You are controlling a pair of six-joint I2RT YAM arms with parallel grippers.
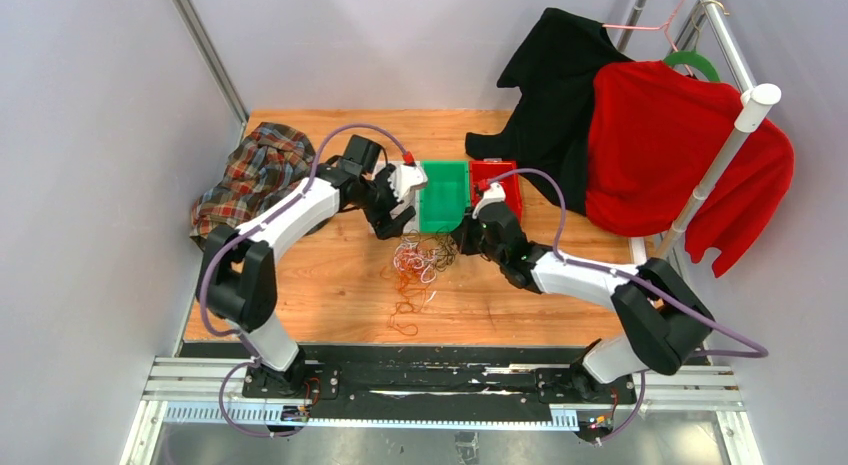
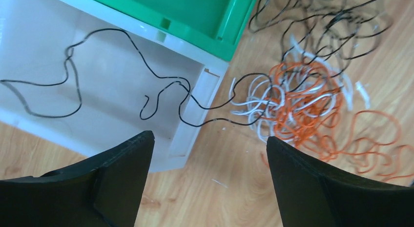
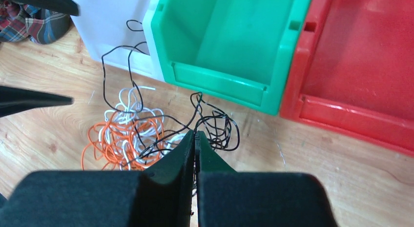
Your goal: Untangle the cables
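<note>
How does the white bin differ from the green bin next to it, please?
The white bin lies left of the green bin in the overhead view. The white bin holds a black cable that trails over its front lip toward the tangle; the green bin looks empty where visible. Both are open-fronted plastic bins, side by side on the wooden table.

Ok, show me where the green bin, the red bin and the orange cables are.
green bin [image 3: 219, 88], right wrist view, front wall.
red bin [image 3: 356, 119], right wrist view, front wall.
orange cables [image 2: 305, 114], left wrist view, middle of the coil.
</note>
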